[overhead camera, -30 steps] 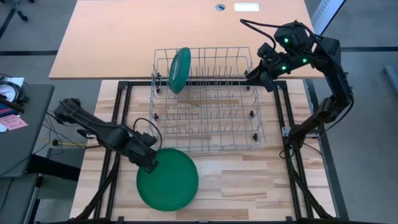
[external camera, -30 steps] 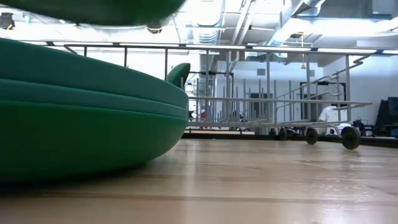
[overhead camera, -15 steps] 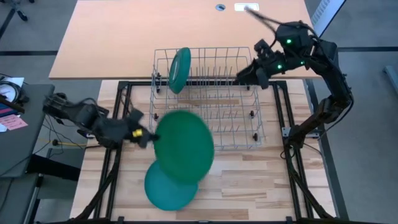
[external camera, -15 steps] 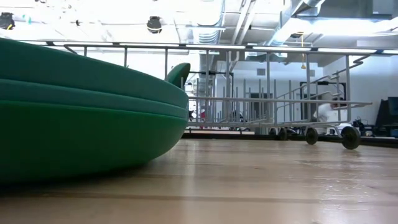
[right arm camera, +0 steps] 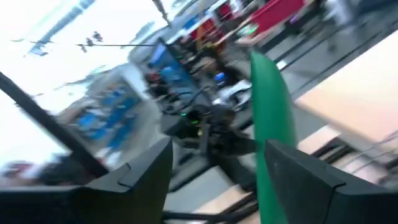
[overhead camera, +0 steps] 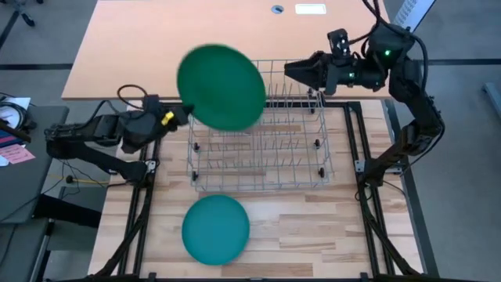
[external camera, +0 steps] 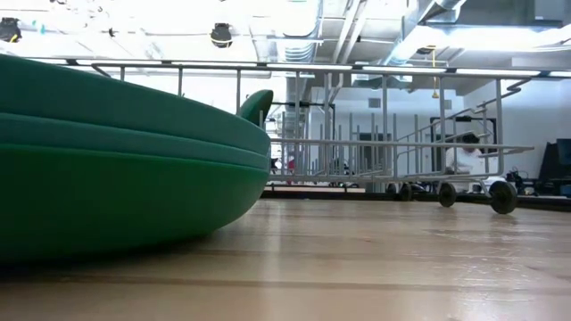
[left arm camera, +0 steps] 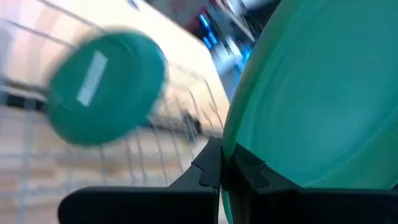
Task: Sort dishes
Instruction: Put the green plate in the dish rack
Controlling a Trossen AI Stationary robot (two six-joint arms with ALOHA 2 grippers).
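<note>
Currently, the left claw [overhead camera: 168, 117] is clamped on the rim of a round, shallow, dark green matte plastic plate [overhead camera: 221, 86]. It holds this plate in the air above the rear left corner of the grey wire dish rack [overhead camera: 329, 149]. The right claw [overhead camera: 293, 70] stands wide and empty above the rack's rear right corner, pointing toward the lifted plate. In the right wrist view, that plate [right arm camera: 270, 124] appears edge-on between the two dark fingers but apart from both.

We judge the main risks as follows:
- Slip: the grip sits on the rim only, so the plate can pivot or drop onto the wires.
- Failed transfer: if the left claw releases before the right claw has closed on the plate, the plate falls.
- Collision: the two claws may strike each other or the rack's upright tines.
- Misplaced slot: a tilted plate may wedge across the tines or knock the plate already racked.

Rack contents: one round teal plastic plate [external camera: 257, 105] stands upright near the rack's left end. In the high view the lifted plate hides it. We see nothing else in the rack.

On the wooden desk [overhead camera: 297, 227], in front of the rack, lies a round teal plate [overhead camera: 215, 229]. The low view suggests a stack, but we cannot tell how many.
</note>
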